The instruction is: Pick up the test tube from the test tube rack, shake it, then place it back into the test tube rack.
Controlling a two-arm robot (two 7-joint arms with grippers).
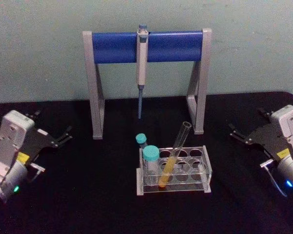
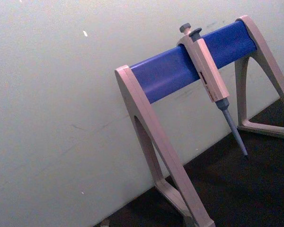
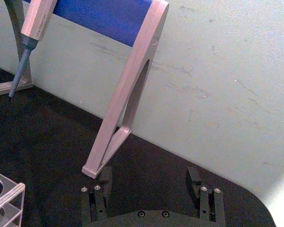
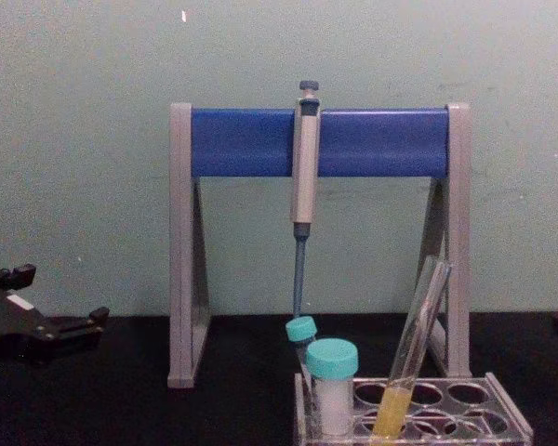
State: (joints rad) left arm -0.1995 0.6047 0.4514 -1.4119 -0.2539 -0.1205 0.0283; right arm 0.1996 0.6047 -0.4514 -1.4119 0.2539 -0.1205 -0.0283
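Centre frame, the test tube (image 1: 178,146) leans steeply in the test tube rack (image 1: 205,168) — a skewed grab could spill it; left gripper (image 1: 51,126) and right gripper (image 1: 247,125) flank it at the frame's edges, wide open, empty.

The test tube (image 1: 178,146) is clear, smooth glass, and the rack (image 1: 201,155) is clear glossy plastic. The vial (image 1: 150,165) has a smooth teal plastic cap. The stand (image 1: 95,92) has matt grey legs and a blue bar with a soft sheen; the pipette (image 1: 142,58) looks like matt pale plastic. The desk (image 1: 78,195) is matt black. The left hand (image 1: 52,124) and right hand (image 1: 246,123) pair matt black front parts with pale grey casings.
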